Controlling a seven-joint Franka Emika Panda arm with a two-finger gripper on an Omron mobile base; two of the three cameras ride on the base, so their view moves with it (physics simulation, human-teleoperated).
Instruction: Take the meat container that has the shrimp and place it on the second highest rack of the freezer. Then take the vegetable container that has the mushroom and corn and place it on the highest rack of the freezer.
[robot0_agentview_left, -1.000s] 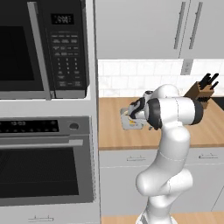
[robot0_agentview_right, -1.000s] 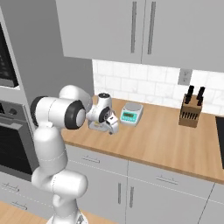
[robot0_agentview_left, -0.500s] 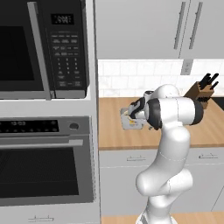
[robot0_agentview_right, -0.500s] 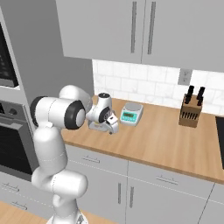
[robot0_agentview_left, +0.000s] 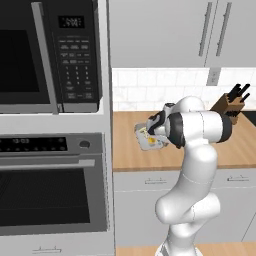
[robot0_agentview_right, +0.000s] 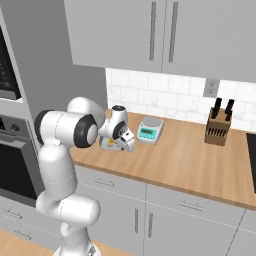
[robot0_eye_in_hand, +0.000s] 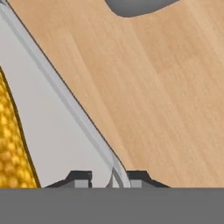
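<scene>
The vegetable container (robot0_agentview_left: 148, 138), a pale shallow tray with yellow corn (robot0_eye_in_hand: 9, 144) in it, sits on the wooden counter (robot0_agentview_left: 235, 150) beside the oven column. In the hand view its thin rim wall (robot0_eye_in_hand: 65, 98) runs diagonally and ends between the two dark fingertips. My gripper (robot0_eye_in_hand: 109, 178) is shut on that rim, reaching down onto the tray (robot0_agentview_right: 109, 144) from the hand (robot0_agentview_right: 119, 129) above it. The mushroom is hidden from here. The meat container with the shrimp and the freezer are out of view.
A small kitchen scale (robot0_agentview_right: 150, 130) stands just right of the tray, by the tiled wall. A knife block (robot0_agentview_right: 219, 128) is farther right. The microwave (robot0_agentview_left: 50, 55) and built-in oven (robot0_agentview_left: 50, 195) form a tall column to the left. Cabinets hang overhead.
The jaws have closed from wide open onto the tray's rim. The arm has stayed where it was, but the tray has turned slightly.
</scene>
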